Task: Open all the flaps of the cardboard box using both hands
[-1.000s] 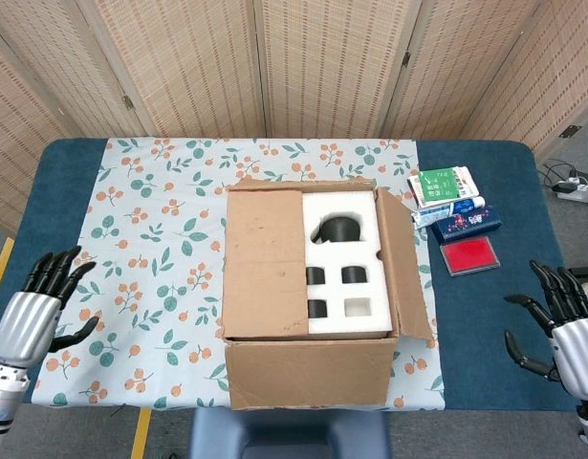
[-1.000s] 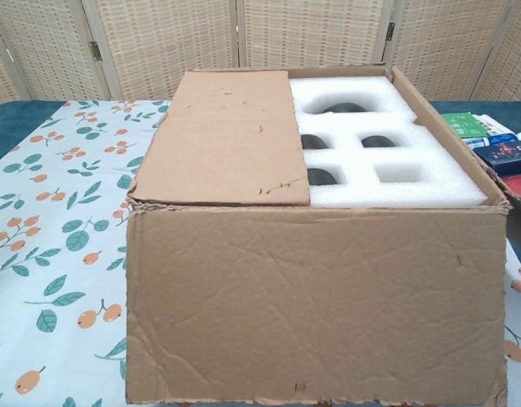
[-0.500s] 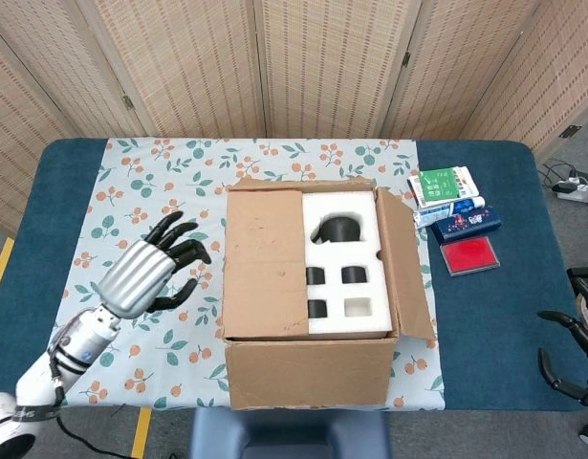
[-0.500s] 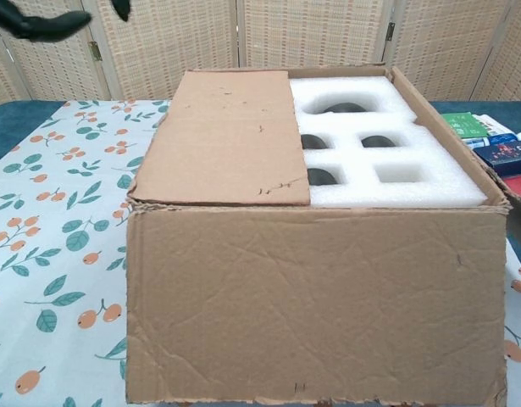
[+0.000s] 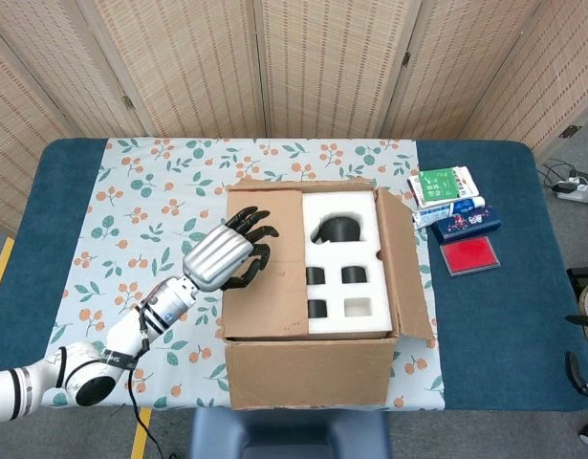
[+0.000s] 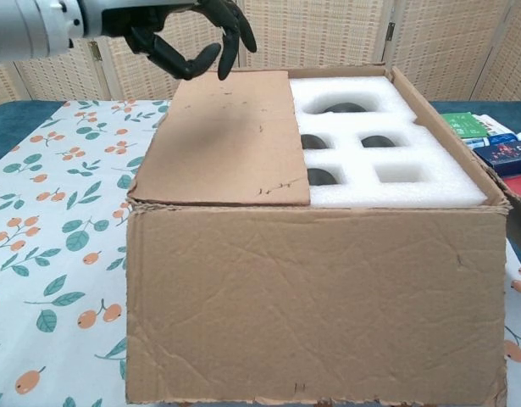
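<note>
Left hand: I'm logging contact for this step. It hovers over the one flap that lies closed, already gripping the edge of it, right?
Not quite. The left hand does hover over the closed flap, but it grips nothing: the chest view shows its fingers curled above the cardboard, holding no edge.

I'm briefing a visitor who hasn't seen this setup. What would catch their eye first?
A big cardboard box mid-table, one flap lying shut over its left half, white foam bared on the right. The left hand hovers over that flap, fingers curled. Small packets lie right of the box.
</note>
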Available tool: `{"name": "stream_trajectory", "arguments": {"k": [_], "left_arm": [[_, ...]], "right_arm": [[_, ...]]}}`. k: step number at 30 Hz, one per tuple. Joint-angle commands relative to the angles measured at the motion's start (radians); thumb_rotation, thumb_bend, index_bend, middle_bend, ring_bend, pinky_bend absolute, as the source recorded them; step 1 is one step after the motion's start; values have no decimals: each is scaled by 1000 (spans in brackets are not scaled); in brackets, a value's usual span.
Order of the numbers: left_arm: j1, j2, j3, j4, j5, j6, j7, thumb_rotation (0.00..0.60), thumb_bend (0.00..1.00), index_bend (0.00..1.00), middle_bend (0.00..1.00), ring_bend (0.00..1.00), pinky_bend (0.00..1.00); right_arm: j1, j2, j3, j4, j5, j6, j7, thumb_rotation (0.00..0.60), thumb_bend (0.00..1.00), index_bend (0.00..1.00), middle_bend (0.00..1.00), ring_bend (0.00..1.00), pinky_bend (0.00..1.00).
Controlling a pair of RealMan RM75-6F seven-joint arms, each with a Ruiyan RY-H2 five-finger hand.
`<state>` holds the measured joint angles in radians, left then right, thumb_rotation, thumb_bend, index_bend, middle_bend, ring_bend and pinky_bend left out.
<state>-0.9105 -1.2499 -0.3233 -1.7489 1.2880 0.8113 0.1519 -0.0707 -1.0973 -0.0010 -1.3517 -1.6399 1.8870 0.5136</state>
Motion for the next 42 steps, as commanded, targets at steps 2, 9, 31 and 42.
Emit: {"name": "stream_trajectory", "arguments": {"k": [2, 9, 31, 42], "left_arm": [[-40, -34, -5, 54, -42, -29, -15, 600, 695, 595, 232, 0, 0], [-54, -37, 3, 69, -117, 5, 55, 600, 838, 649, 232, 0, 0], [-32, 60, 37, -94, -348, 144, 270, 600, 579, 786, 272, 0, 0], [-67, 70, 59, -131, -481, 121, 300, 600, 539, 659, 146, 0, 0]], "right_arm": [[-13, -1, 9, 17, 22, -7, 25, 280, 534, 311, 0, 0, 0], [-16, 0, 15, 37, 24, -29, 63, 280, 534, 311, 0, 0, 0], [-10, -5, 22, 21, -1, -65, 32, 279, 534, 311, 0, 0, 0], [-3, -8, 26, 14, -5, -86, 22, 281, 535, 311, 0, 0, 1]]}}
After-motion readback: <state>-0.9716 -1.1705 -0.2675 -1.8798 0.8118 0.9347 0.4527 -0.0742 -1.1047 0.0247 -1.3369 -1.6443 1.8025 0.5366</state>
